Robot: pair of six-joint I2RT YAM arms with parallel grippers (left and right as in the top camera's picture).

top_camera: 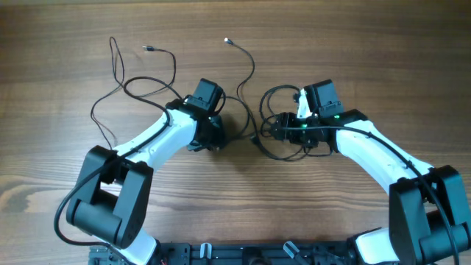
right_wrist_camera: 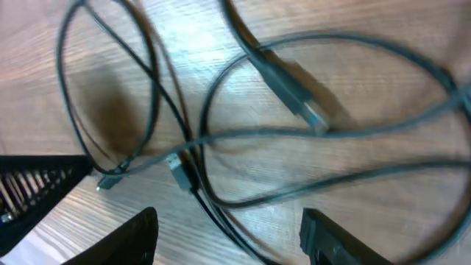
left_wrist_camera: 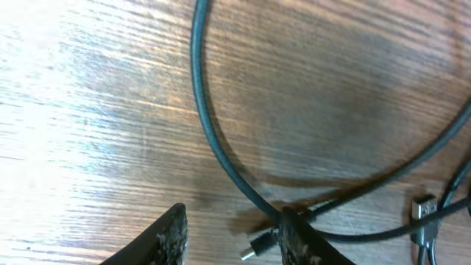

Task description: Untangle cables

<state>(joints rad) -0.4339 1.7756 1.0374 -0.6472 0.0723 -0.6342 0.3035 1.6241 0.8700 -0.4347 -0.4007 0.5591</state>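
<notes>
Currently both spread, nothing pinched: L gripper (left_wrist_camera: 232,221), R gripper (right_wrist_camera: 228,217); tangled black cables (left_wrist_camera: 199,88) (count unclear) on 1 table (top_camera: 368,44).

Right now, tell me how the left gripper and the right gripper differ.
The left gripper has a cable's connector end between its fingers; the right gripper has cables running between its own. The left sits beside the tangle, the right over it. Both are open.
</notes>
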